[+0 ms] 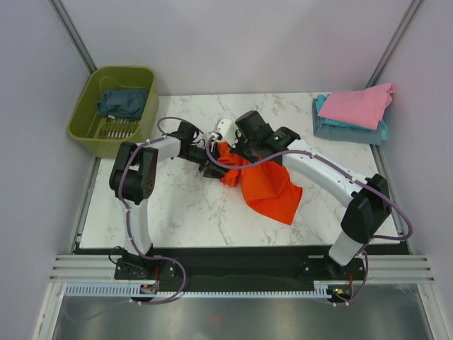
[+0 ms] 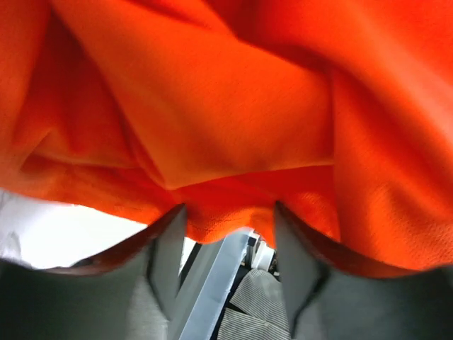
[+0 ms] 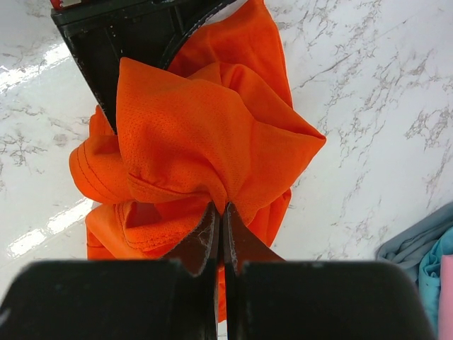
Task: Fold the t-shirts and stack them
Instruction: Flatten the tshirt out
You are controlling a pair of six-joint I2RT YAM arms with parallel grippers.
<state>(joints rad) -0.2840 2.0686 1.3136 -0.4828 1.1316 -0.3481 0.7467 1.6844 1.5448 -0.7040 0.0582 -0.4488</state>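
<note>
The orange-red t-shirt (image 1: 267, 185) is lying mid-frame in the top view on the marble table (image 1: 177, 209). Its long axis is running from a bunched end at upper left, where both grippers are meeting, to a loose tail at lower right. The right gripper (image 3: 219, 210) is pinching a gathered fold tight, while the left gripper (image 2: 228, 221) is standing with jaws partly apart, the hem draping directly across their tips.
</note>
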